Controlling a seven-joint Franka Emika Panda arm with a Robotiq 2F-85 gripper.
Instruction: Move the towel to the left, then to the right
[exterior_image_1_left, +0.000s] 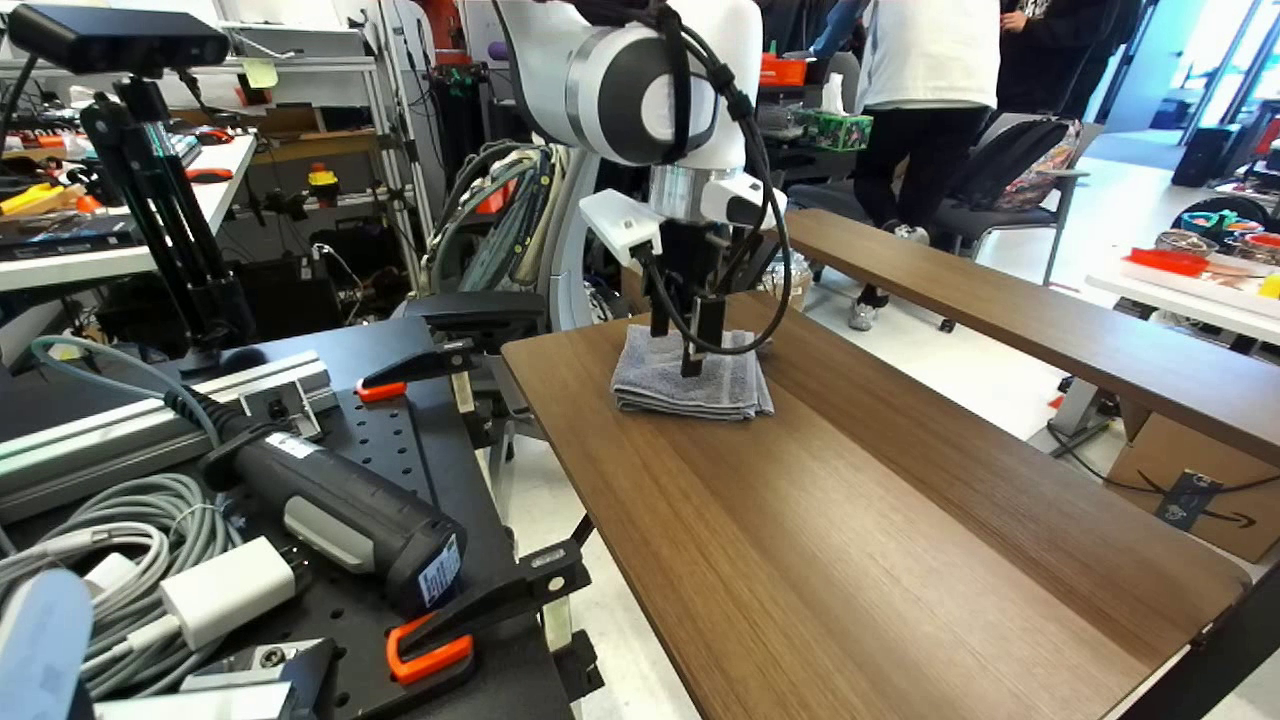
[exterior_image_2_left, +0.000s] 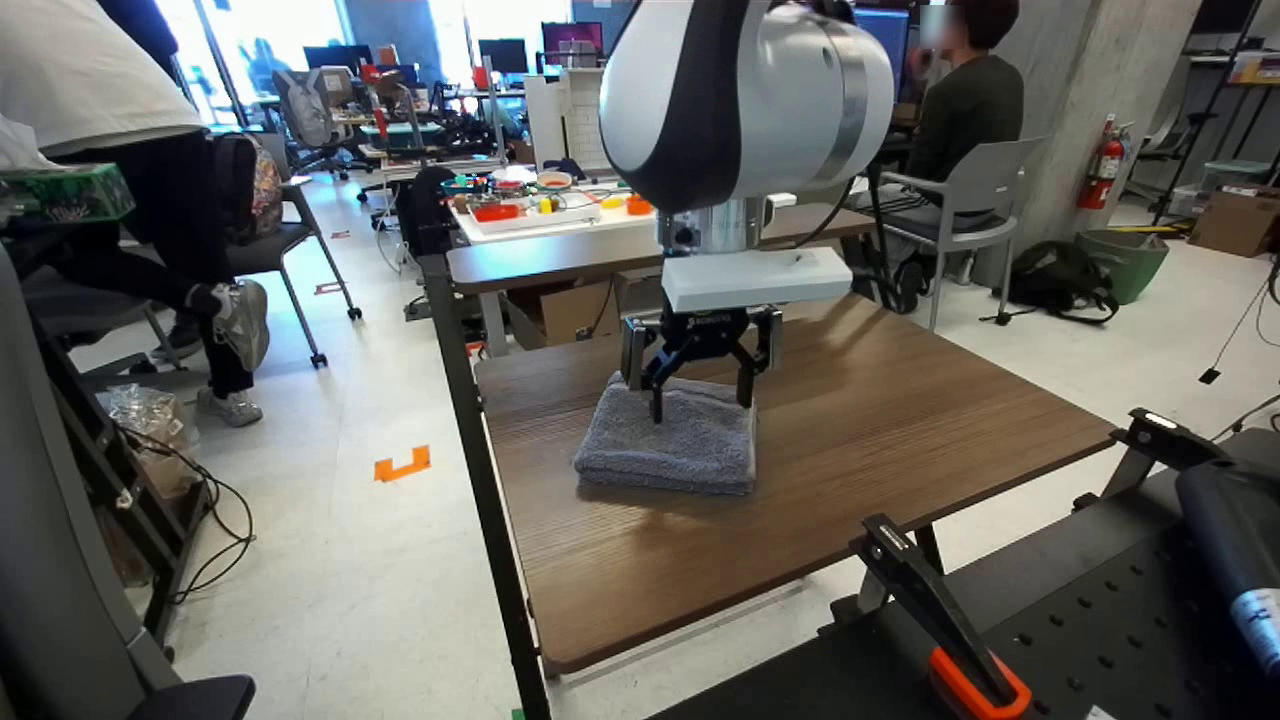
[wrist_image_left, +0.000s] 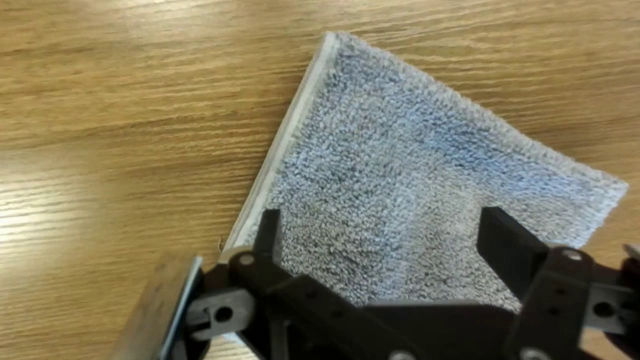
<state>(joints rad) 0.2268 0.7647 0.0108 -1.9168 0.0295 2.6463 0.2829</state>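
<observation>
The towel is a grey folded cloth lying flat on the brown wooden table (exterior_image_1_left: 800, 560), with layered edges. It shows in both exterior views (exterior_image_1_left: 650, 388) (exterior_image_2_left: 660, 455) and fills the middle of the wrist view (wrist_image_left: 370, 130). My gripper points down over the towel in both exterior views (exterior_image_1_left: 676, 350) (exterior_image_2_left: 700, 410). Its two fingers are spread wide apart, with only towel surface between them in the wrist view (wrist_image_left: 381, 215). The fingertips are at or just above the towel's top; I cannot tell whether they touch it. The gripper hides part of the towel.
A black perforated bench (exterior_image_1_left: 375, 440) with orange-tipped clamps (exterior_image_1_left: 430, 650) stands beside the table. It carries a black handheld tool (exterior_image_1_left: 340, 510), cables and a tripod camera (exterior_image_1_left: 120, 40). A long brown tabletop (exterior_image_1_left: 1000, 310) and chairs stand nearby. A dark cable loops beside the gripper.
</observation>
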